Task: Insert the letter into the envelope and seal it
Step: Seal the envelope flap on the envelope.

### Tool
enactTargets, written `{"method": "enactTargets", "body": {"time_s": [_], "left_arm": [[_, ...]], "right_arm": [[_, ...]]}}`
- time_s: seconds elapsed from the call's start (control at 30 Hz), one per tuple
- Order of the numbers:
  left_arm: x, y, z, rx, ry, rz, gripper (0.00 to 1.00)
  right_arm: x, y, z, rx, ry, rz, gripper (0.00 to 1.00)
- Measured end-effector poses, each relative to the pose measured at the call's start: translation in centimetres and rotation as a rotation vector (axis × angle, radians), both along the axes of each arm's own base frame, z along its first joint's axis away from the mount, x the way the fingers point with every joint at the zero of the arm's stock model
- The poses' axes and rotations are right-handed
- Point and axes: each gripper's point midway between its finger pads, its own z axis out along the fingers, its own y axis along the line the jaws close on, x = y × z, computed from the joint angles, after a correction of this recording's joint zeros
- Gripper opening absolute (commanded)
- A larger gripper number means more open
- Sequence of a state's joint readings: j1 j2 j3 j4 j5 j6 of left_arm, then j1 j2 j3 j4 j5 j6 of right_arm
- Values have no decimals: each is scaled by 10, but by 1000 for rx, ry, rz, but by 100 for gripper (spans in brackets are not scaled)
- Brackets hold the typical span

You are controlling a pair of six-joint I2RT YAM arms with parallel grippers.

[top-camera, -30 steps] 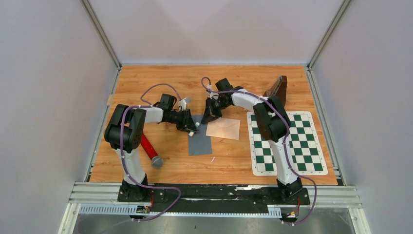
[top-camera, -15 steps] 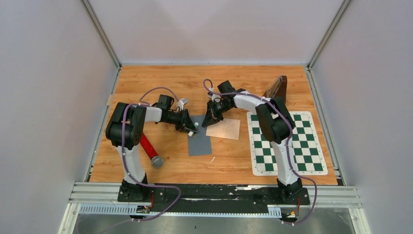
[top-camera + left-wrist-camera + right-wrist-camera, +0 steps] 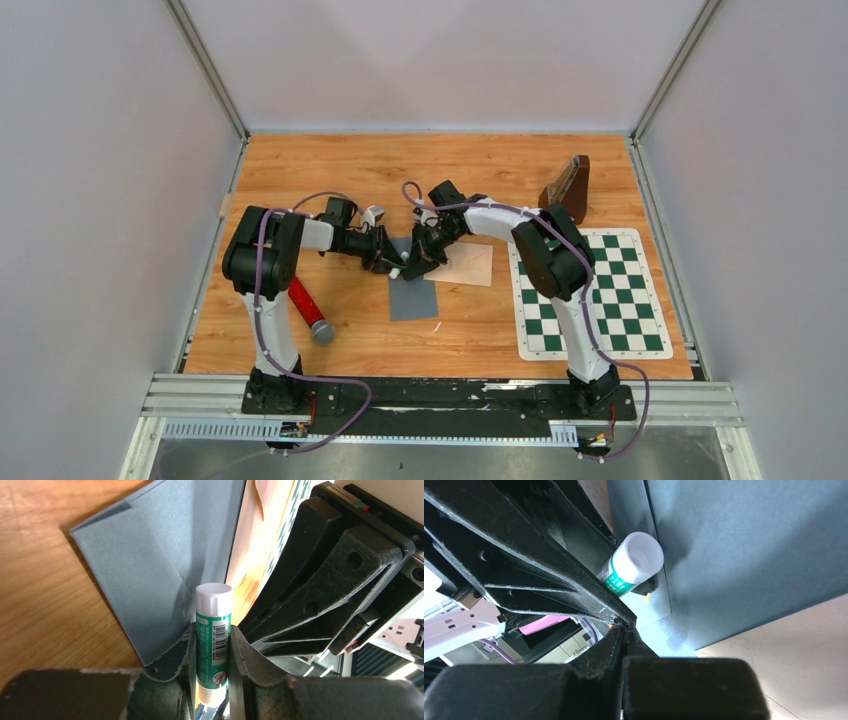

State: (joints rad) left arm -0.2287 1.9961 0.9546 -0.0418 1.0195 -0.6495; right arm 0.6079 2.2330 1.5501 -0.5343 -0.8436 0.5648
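Note:
A grey envelope (image 3: 411,295) with creased folds (image 3: 150,565) lies flat at the middle of the table. A tan sheet (image 3: 468,264) lies against its right edge; I cannot tell whether it is the letter. My left gripper (image 3: 396,261) (image 3: 213,630) is shut on a green-and-white glue stick (image 3: 214,605) (image 3: 633,562), capped end pointing out over the envelope's upper part. My right gripper (image 3: 414,267) (image 3: 625,629) is shut with nothing in it. Its tips sit right against the left gripper's fingers, just above the envelope.
A red cylinder with a grey cap (image 3: 309,309) lies left of the envelope, near the left arm. A green-and-white checkered mat (image 3: 590,296) covers the right side. A brown wedge-shaped object (image 3: 567,187) stands at the back right.
The right gripper has moved left and nearer, from the tan sheet's far corner to the left gripper over the grey envelope. The left gripper turned a little in place with the glue stick.

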Motion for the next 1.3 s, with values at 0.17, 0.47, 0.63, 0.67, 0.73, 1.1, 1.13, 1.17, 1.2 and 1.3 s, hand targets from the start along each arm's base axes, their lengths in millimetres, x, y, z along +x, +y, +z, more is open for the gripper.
{"method": "enactTargets", "body": {"time_s": [0.17, 0.47, 0.63, 0.67, 0.73, 1.1, 1.13, 1.17, 1.2, 1.3], "left_arm": [[1, 0, 0, -1, 23, 14, 0], [9, 9, 1, -9, 58, 77, 0], [10, 14, 1, -30, 78, 108, 0], [10, 14, 1, -33, 80, 111, 0], [11, 15, 2, -42, 87, 120, 0], [31, 24, 23, -76, -6, 170, 0], [32, 25, 22, -74, -6, 175, 0], [31, 25, 21, -70, -5, 175, 0], [31, 26, 20, -63, -6, 173, 0], [26, 28, 13, -33, 3, 166, 0]], "right_arm": [[1, 0, -1, -18, 21, -25, 0], [6, -3, -11, -79, 23, -70, 0], [7, -4, -22, -107, 48, -87, 0], [9, -3, -22, -109, 46, -91, 0], [12, -2, -22, -114, 42, -97, 0], [15, -1, -22, -129, 51, -116, 0], [15, -1, -22, -130, 52, -116, 0], [15, -1, -22, -130, 52, -117, 0], [15, -1, -22, -130, 51, -116, 0], [16, 0, -22, -128, 47, -115, 0]]}}
